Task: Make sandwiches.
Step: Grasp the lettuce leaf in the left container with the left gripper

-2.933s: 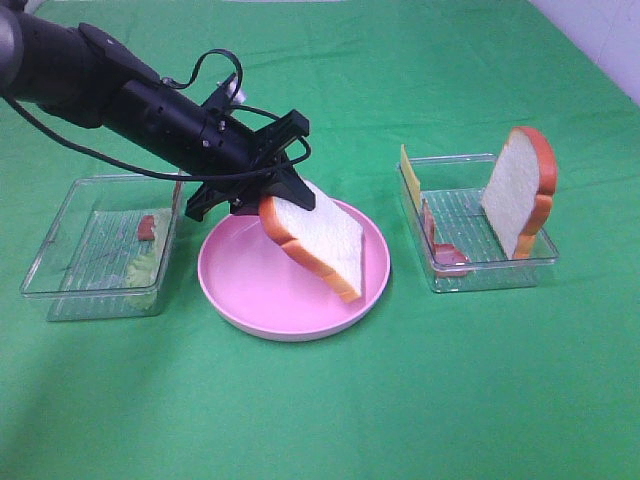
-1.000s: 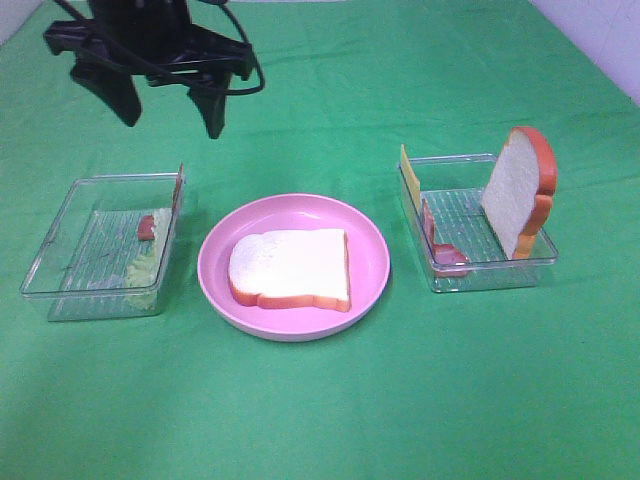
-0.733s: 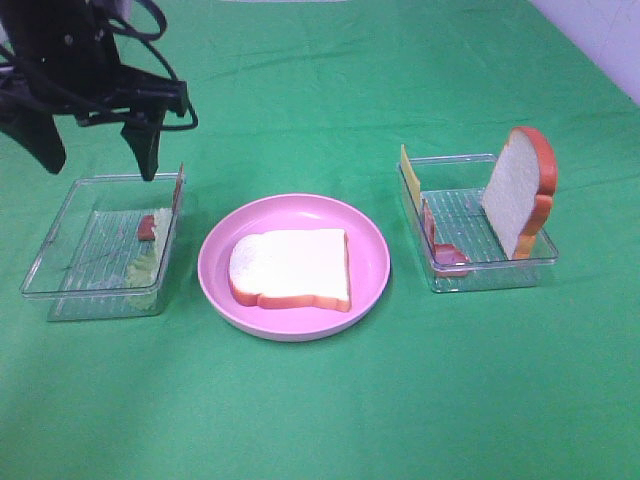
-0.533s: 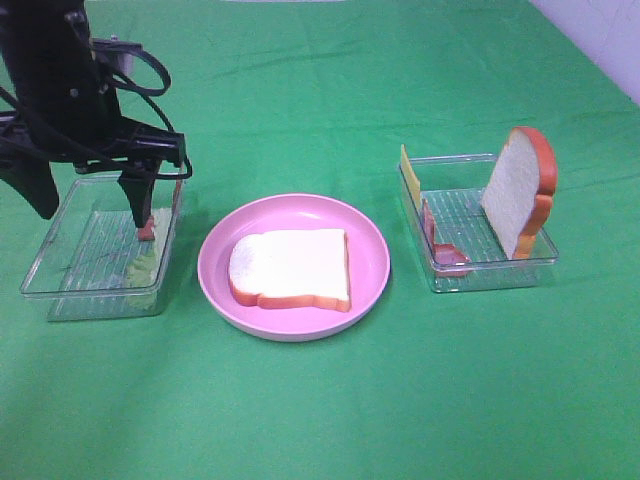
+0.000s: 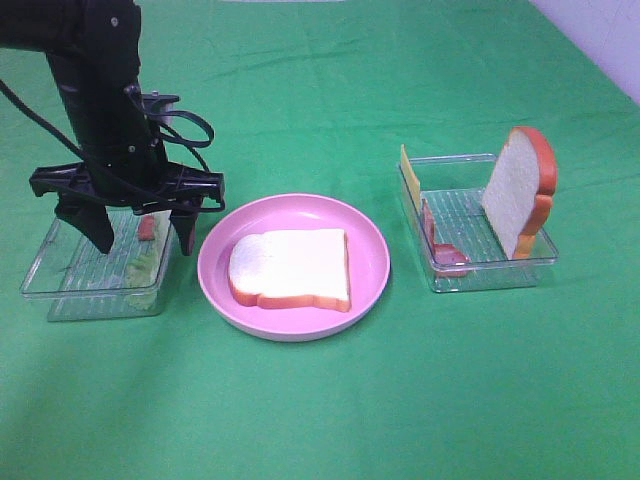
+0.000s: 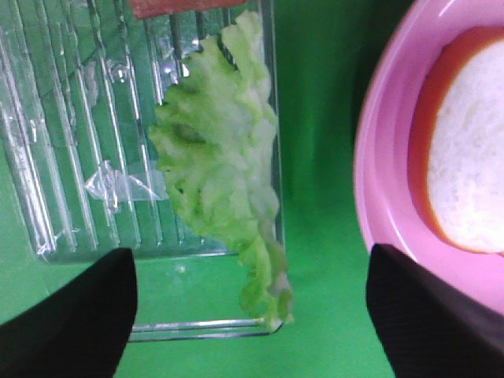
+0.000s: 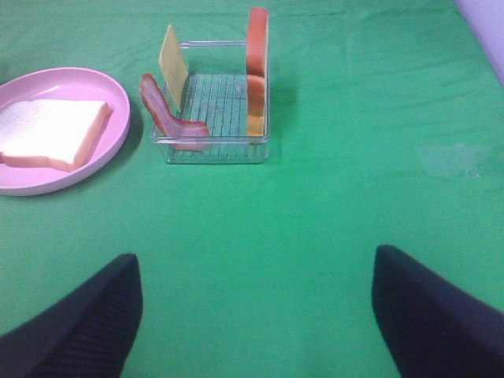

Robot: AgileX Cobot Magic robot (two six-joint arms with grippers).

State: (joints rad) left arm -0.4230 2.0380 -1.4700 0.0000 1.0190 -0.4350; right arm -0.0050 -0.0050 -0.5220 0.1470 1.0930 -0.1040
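One bread slice (image 5: 290, 268) lies flat on the pink plate (image 5: 375, 250). My left gripper (image 5: 143, 238) is open and points down over the left clear tray (image 5: 60, 260). Its fingers straddle the light green lettuce (image 6: 224, 181), with a bacon piece (image 5: 147, 228) just beyond. In the left wrist view the gripper (image 6: 252, 315) is empty. A second bread slice (image 5: 520, 190) stands upright in the right tray (image 5: 490, 275) with a cheese square (image 5: 407, 172) and a bacon strip (image 5: 440, 250). My right gripper (image 7: 256, 315) is open and empty over bare cloth, well short of that tray (image 7: 213, 150).
A green cloth (image 5: 400, 400) covers the whole table. The plate (image 6: 378, 157) sits close beside the left tray (image 6: 94, 118), a narrow strip of cloth between them. A pale wall shows at the far right corner (image 5: 610, 40).
My left gripper let go of the bread slice, which now lies flat on the plate. It then rose, swung left and came down open over the left tray's lettuce.
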